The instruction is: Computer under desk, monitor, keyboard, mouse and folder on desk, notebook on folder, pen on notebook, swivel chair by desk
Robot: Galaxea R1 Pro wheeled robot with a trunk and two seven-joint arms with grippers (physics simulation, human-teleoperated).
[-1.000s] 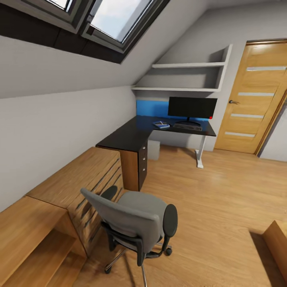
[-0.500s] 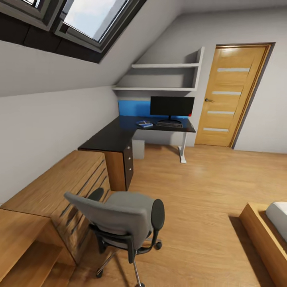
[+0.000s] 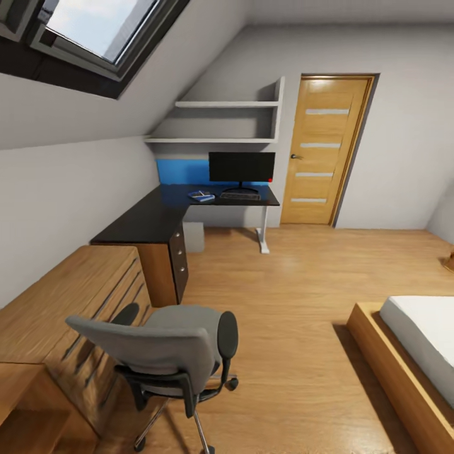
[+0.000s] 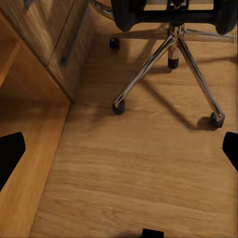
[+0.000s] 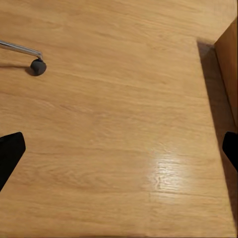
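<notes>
Swivel chair: near left on the wood floor, just beside the low light-wood cabinet; its grey back faces the camera and its seat carries nothing. In the left wrist view its chrome star base and black casters stand on the floor next to the cabinet's corner.
Desk: far left, an L-shaped black surface along the left wall and the far wall, well apart from the chair, with dark drawers at its near end and a white leg at its right end.
Monitor: upright on the far part of the surface, before the blue back panel.
Keyboard: flat on the surface, just in front of the monitor's stand.
Folder: blue, on the surface to the left of the keyboard; something small lies on top, too small to tell.
Computer: light grey box on the floor under the desk, beside the drawers.
Door: light wood, shut, right of the desk.
Shelves: white, on the wall above the monitor.
Bed: near right, wooden frame with white mattress.
Left fingers: dark tips at the picture's edges, spread wide over bare floor, holding nothing.
Right fingers: dark tips likewise spread wide above the floor, holding nothing; one chair caster lies beyond them.
</notes>
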